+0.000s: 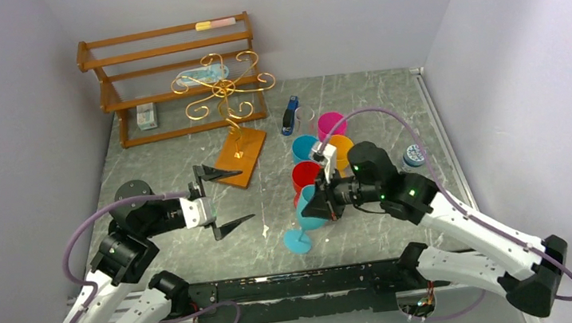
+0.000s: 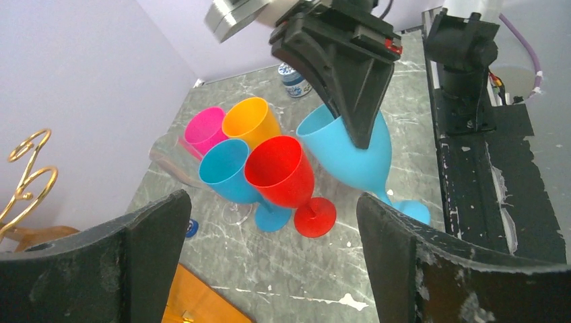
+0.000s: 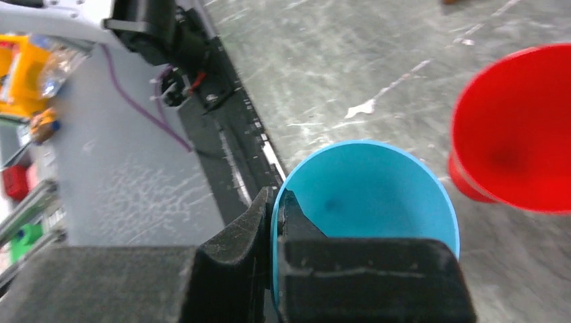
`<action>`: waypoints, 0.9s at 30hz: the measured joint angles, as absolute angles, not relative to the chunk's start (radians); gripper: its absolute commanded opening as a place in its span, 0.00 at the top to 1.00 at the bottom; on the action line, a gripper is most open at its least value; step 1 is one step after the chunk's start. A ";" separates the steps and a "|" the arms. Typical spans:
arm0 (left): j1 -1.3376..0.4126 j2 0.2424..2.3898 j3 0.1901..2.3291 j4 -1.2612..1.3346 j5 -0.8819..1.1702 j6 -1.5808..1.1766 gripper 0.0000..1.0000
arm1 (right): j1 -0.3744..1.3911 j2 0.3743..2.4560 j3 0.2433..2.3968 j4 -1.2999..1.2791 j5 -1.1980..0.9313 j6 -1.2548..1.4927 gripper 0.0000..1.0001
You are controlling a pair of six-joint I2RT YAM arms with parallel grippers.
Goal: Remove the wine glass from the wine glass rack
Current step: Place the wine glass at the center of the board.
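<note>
Gold wire toward the left: the wine glass rack (image 1: 223, 88), upright on its wooden base, in front of a brown shelf (image 1: 167, 54), with no glass plainly hanging from its curls. Just beside that base, the left gripper (image 1: 246, 194), fingers spread wide, holding nothing. Further right, the blue wine glass (image 1: 299, 239), already off the rack, tilted, foot toward the table (image 1: 371, 88) near the front edge; hard to tell whether touching. Pinched at the rim by the right gripper (image 1: 320, 198), one finger inside the bowl, one outside. Probably the setting-down stage. Best to swing the bowl upright over its foot, slowly, and seat the foot flat before letting go. Keep clear of the red glass (image 1: 306, 175) just beside. Then open and lift straight up.
</note>
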State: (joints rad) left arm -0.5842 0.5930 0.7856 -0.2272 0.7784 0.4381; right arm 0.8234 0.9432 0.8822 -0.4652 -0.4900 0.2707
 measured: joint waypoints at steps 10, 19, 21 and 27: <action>-0.584 0.588 0.771 -0.228 0.744 0.421 0.03 | 0.826 0.897 0.844 -0.548 -0.133 0.292 1.00; -0.584 0.642 0.771 -0.237 0.734 0.403 0.03 | 0.826 0.861 0.839 -0.611 0.168 0.374 1.00; -0.584 0.643 0.771 -0.237 0.724 0.398 0.03 | 0.826 0.839 0.837 -0.607 0.218 0.381 1.00; -0.584 0.645 0.771 -0.237 0.693 0.366 0.03 | 0.826 0.833 0.787 -0.570 0.327 0.400 1.00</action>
State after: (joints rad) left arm -0.5842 0.6453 0.7708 -0.2371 0.6930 0.3664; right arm 0.8261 0.8330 0.7872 -0.5701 0.3271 0.4000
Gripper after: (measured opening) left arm 0.968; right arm 0.040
